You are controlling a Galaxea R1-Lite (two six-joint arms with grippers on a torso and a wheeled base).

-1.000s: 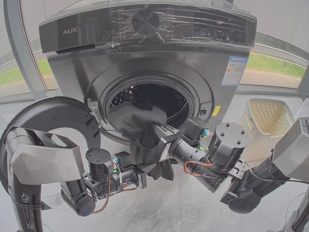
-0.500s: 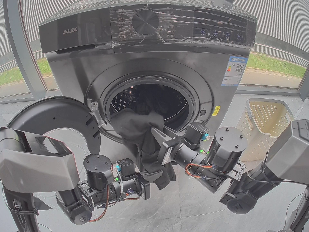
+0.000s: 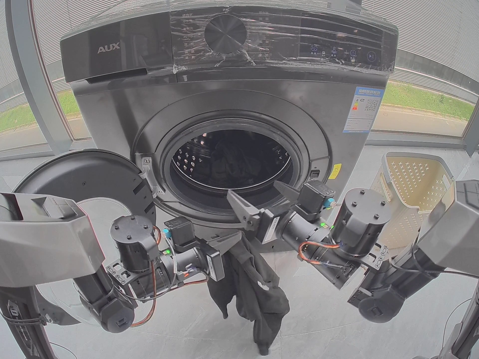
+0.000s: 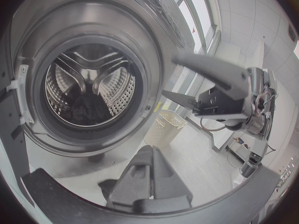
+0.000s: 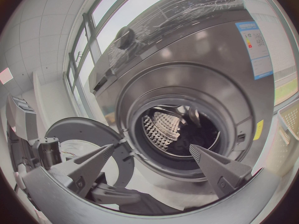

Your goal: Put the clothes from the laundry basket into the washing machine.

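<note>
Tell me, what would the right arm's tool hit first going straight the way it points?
Likely the door opening of the washing machine: the open right tool aims near its lower rim, so it might clip that or pass inside the drum. Depth is unclear.

1. The washing machine (image 3: 229, 100) is viewed from the head, forward and downward, at moderate range.
2. From the left wrist, its drum opening (image 4: 90, 84) is faced closely.
3. From the right wrist, the same opening is faced; it is shared by all views.
</note>
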